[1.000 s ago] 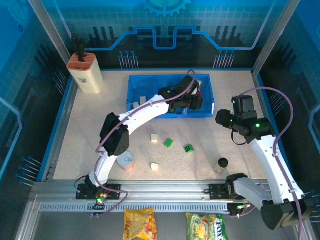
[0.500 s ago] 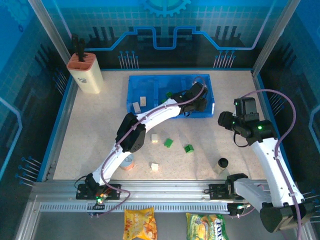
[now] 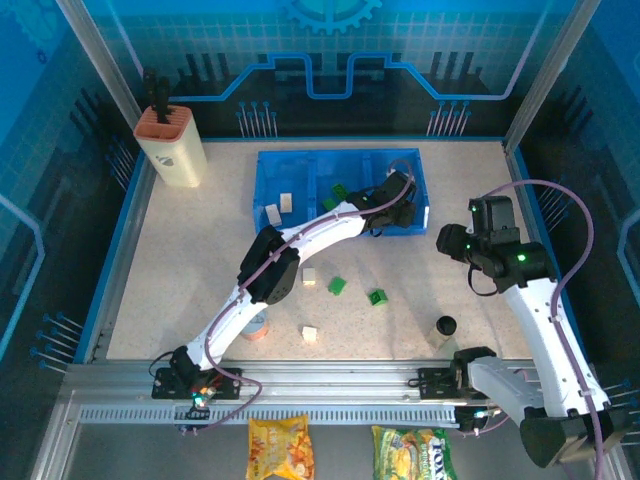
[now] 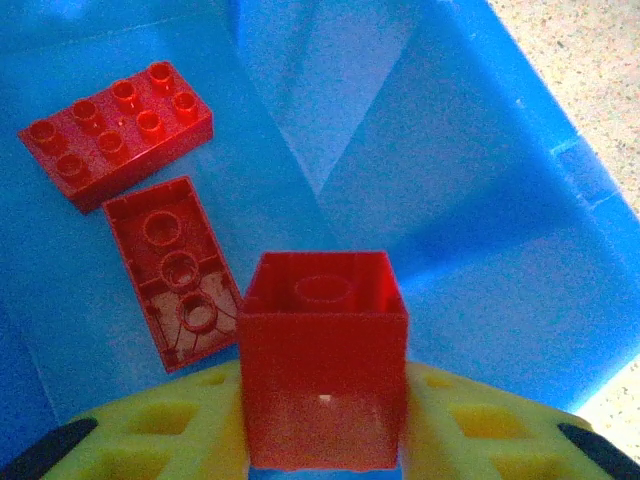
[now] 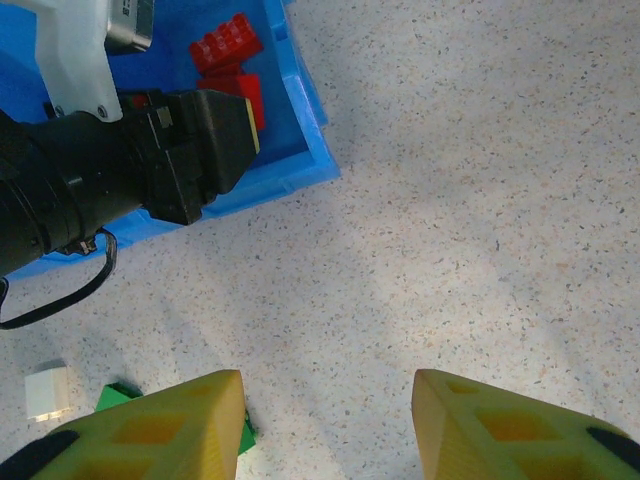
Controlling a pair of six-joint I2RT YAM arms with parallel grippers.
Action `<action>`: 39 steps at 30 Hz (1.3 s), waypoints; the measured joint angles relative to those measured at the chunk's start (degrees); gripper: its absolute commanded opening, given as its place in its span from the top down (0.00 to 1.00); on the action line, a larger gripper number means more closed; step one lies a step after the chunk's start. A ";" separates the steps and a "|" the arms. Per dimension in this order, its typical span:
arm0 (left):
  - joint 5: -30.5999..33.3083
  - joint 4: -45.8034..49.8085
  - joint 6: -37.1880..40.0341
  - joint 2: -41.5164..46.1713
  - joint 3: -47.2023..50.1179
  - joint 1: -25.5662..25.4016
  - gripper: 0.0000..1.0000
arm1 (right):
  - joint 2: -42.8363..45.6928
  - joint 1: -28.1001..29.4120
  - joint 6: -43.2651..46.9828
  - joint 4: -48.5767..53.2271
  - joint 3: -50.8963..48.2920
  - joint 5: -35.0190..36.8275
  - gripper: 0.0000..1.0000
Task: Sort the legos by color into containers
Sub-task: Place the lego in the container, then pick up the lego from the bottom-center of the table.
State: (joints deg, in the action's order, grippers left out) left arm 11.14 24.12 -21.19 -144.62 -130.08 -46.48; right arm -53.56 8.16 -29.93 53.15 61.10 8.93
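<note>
Lego (image 4: 322,340), red, pinched in left gripper (image 4: 322,410) over tray (image 4: 480,200) | right gripper (image 5: 325,395) agape, empty

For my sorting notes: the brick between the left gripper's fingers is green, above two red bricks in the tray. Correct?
No. The brick between the fingers of the left gripper is red, not green, as the left wrist view shows. Two red bricks do lie in the tray.

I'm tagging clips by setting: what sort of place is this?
Likely a robot lab or demo cell, not a home: a table fenced by aluminium posts, blue circuit-print wall panels, and two robot arms bolted to a rail.
</note>
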 measured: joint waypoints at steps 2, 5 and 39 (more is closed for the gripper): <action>-0.02 -0.04 0.04 0.00 -0.02 -0.02 0.56 | 0.13 0.00 0.00 0.00 0.00 -0.15 0.51; -0.04 -0.07 0.07 0.00 -0.04 -0.09 0.54 | 0.26 0.00 0.00 0.02 0.00 -0.35 0.51; -6.64 12.70 3.54 29.42 27.82 4.59 0.55 | -8.79 9.44 -1.84 -1.51 0.15 -2.67 0.52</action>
State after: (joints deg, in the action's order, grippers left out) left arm 4.49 36.82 -17.65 -115.20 -102.26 -41.89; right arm -62.35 17.61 -31.77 51.64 61.25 6.26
